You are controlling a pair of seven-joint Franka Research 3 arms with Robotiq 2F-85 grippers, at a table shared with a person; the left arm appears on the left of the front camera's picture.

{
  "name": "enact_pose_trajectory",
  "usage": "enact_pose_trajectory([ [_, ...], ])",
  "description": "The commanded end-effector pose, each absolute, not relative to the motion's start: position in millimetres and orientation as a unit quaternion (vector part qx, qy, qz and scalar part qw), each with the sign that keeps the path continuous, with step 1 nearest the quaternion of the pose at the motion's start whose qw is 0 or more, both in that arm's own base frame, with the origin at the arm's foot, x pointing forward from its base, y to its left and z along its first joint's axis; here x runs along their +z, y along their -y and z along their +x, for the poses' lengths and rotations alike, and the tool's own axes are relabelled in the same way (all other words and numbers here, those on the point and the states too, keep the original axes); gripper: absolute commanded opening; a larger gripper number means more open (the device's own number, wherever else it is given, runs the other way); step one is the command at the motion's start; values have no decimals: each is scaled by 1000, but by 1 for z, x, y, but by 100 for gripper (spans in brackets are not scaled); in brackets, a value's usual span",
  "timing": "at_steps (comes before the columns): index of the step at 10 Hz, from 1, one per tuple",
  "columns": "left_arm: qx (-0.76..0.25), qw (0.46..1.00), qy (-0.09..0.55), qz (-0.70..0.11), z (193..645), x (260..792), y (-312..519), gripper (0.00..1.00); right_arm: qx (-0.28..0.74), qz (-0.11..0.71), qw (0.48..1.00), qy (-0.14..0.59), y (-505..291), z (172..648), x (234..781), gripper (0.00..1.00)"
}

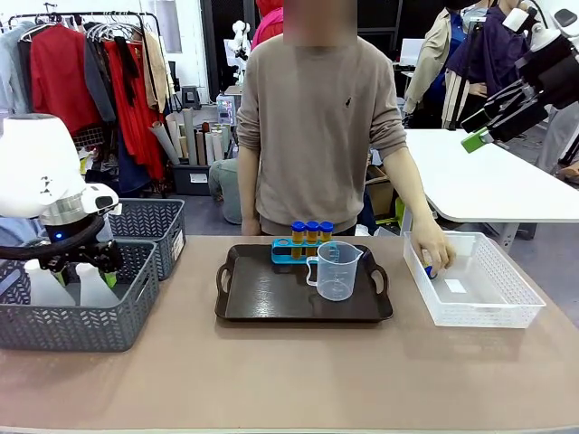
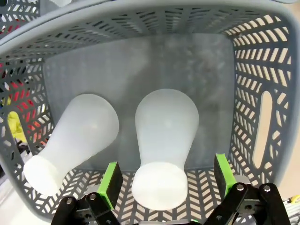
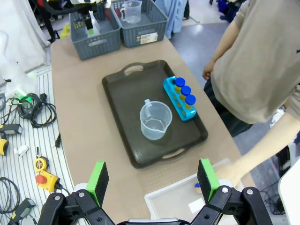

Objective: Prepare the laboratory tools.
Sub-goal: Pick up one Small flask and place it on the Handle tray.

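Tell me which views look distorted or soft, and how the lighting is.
Left wrist view: wide lens bows the walls of the grey mesh basket; the middle whitish translucent conical flask looks soft-edged. Front view: even light, mild sheen on the dark brown handled tray.

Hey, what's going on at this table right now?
Lab tools are being set out on a dark tray. It already holds a clear beaker and a blue rack with three blue-capped tubes. The robot's left hand is open over a grey basket, its fingers either side of one of two whitish flasks, not gripping yet. The robot's right hand is open, raised off the table. The person's hand reaches into a white basket.
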State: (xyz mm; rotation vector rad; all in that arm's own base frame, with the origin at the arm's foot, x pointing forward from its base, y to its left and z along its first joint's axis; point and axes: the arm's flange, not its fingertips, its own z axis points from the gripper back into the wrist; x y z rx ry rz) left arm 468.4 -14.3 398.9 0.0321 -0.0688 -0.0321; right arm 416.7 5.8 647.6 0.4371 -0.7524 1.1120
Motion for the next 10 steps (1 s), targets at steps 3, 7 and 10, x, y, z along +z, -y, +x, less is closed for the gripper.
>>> enact_pose_trajectory([
  [3, -2, 999, 38, 1, 479, 408, 13, 61, 511, 208, 755, 354, -7, 418, 649, 100],
  [7, 2, 999, 43, 1, 479, 417, 11, 0, 511, 208, 755, 354, -7, 418, 649, 100],
  [10, 8, 999, 42, 4, 475, 424, 9, 0, 511, 208, 755, 354, -7, 418, 649, 100],
])
